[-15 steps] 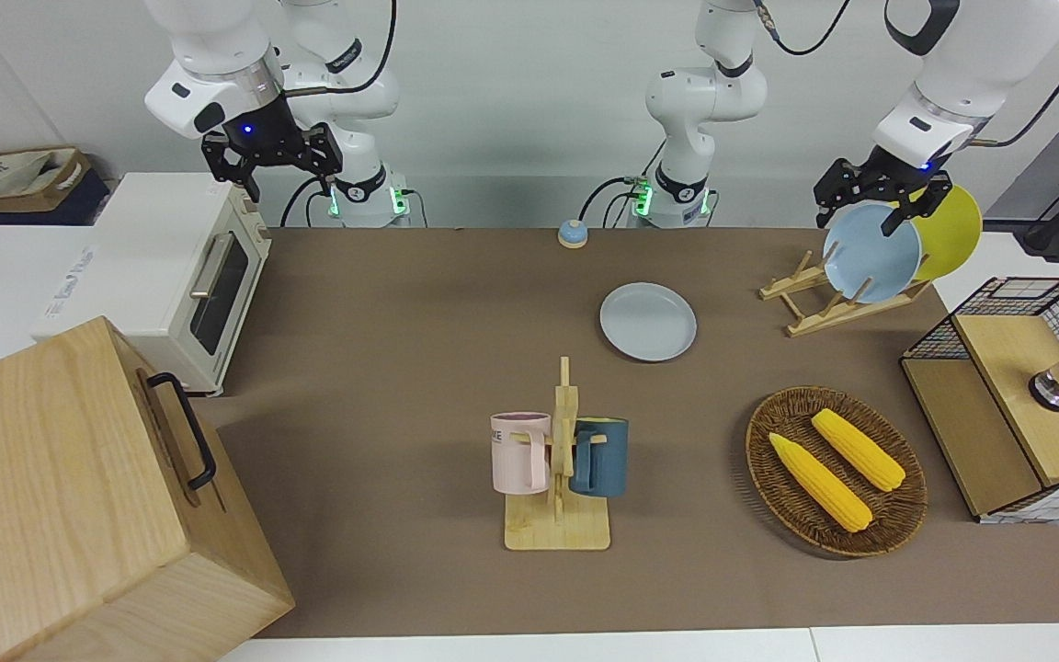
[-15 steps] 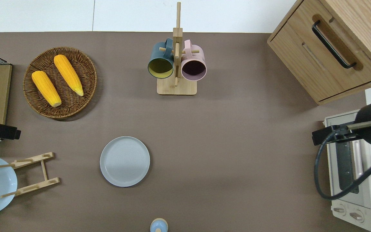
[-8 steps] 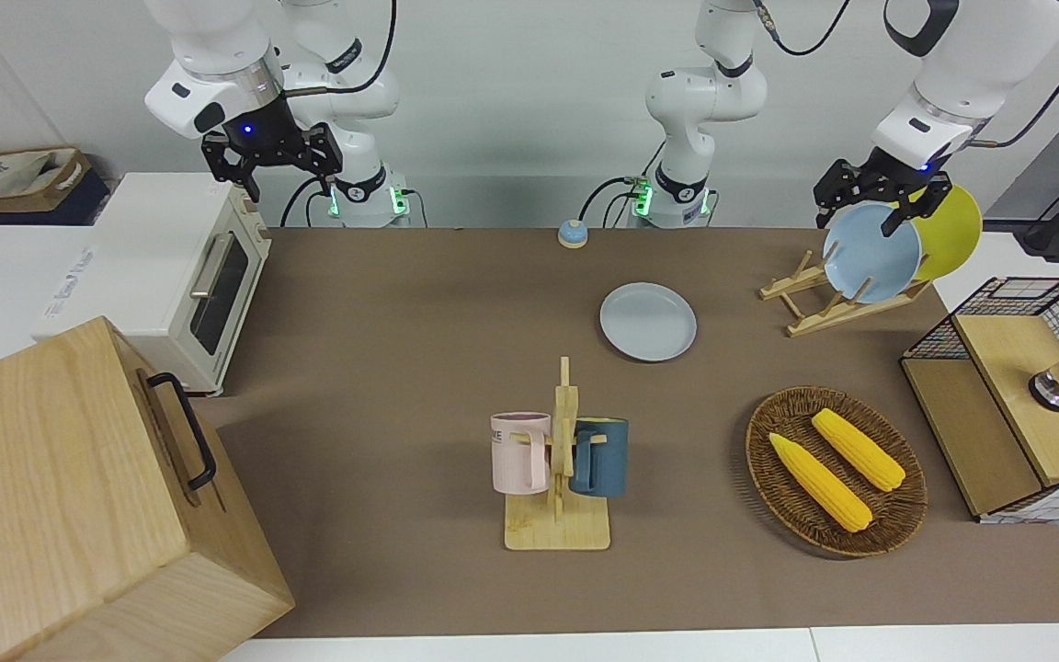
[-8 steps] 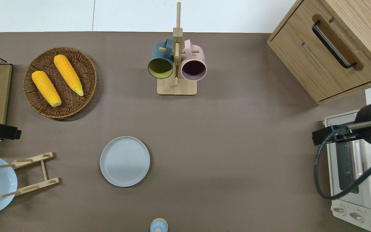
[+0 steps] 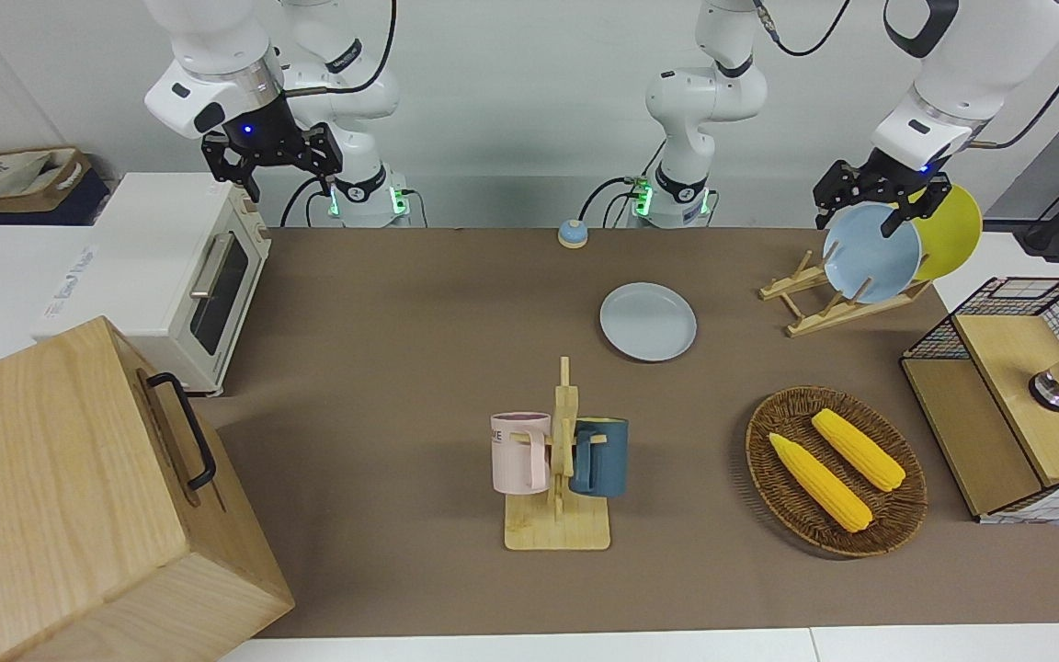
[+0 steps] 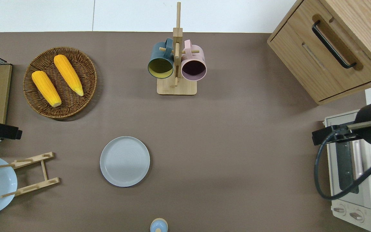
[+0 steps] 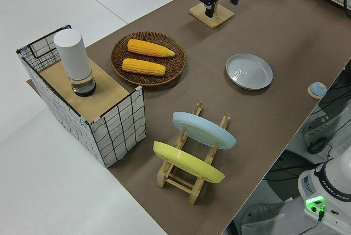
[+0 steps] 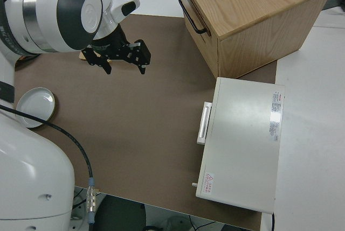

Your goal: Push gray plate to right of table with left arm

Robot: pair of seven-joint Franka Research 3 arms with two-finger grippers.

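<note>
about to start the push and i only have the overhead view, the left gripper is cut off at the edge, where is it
Observer: The left gripper hangs open, high in the air at the left arm's end of the table, clear of the gray plate.
Operator: anything on that rack besides the blue plate
Observer: Yes, a yellow plate leans in the rack beside the light-blue plate; your view cuts it off.
Operator: and the right arm
Observer: Parked, with the right gripper open.
</note>
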